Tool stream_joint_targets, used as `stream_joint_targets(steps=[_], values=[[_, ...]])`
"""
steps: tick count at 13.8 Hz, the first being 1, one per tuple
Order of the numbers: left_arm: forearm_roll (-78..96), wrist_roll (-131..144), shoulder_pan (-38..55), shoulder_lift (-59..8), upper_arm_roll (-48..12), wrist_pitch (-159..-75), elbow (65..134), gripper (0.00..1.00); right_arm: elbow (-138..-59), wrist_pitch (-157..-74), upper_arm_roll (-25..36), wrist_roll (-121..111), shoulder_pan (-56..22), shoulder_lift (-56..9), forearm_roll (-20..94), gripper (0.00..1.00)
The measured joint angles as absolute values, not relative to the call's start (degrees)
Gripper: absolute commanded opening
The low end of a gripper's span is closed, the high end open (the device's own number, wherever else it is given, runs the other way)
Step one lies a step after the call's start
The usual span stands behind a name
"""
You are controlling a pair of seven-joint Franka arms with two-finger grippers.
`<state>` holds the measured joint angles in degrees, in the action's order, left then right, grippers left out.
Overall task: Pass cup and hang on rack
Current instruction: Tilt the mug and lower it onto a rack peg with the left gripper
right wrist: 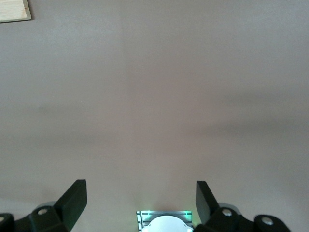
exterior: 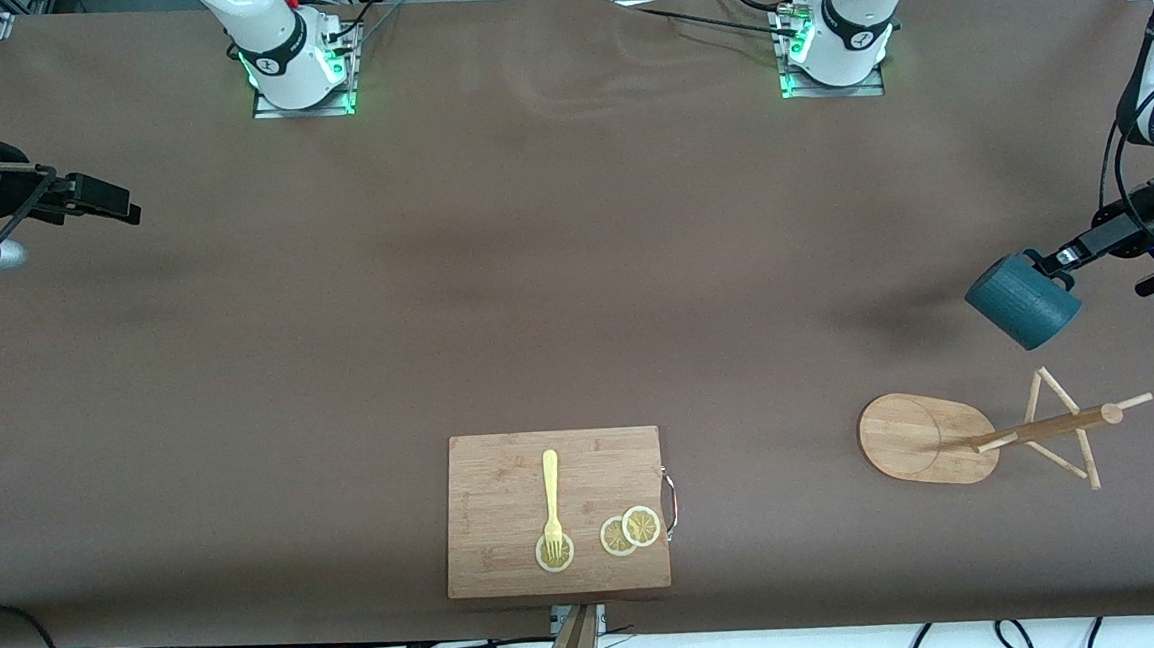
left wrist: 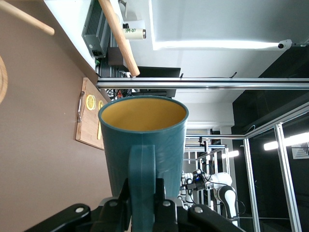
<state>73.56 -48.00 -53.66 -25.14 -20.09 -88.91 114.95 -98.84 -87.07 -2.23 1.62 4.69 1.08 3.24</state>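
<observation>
My left gripper [exterior: 1051,268] is shut on the loop handle of the dark teal cup [exterior: 1023,302] and holds it tilted in the air at the left arm's end of the table. In the left wrist view the cup [left wrist: 145,140] shows its yellowish-tan inside, with the fingers [left wrist: 166,205] clamped on the handle. The wooden rack [exterior: 920,438] stands on its oval base, its post and pegs [exterior: 1054,425] close under the cup. A peg also shows in the left wrist view [left wrist: 118,36]. My right gripper [exterior: 114,204] waits open and empty over the right arm's end of the table [right wrist: 141,193].
A rectangular wooden cutting board [exterior: 507,489] lies near the table's front edge, mid-table, with a yellow fork [exterior: 551,496] and lemon slices [exterior: 630,531] on it. The board also shows in the left wrist view [left wrist: 89,121]. The right arm's base [right wrist: 164,223] shows in the right wrist view.
</observation>
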Motion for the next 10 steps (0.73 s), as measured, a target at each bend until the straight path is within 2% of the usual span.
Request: stream_joint_targets(steps=[4, 10], values=[[73.63, -45.12, -53.16, -25.75, -21.26, -89.56, 113.55, 0.00, -98.84, -87.06, -2.23, 1.62, 4.67, 1.08, 3.24, 1.00], [73.64, -36.77, -53.17, -30.49, -22.04, -89.60, 108.06, 0.00, -98.84, -87.06, -2.23, 1.62, 4.63, 1.08, 3.25, 1.00]])
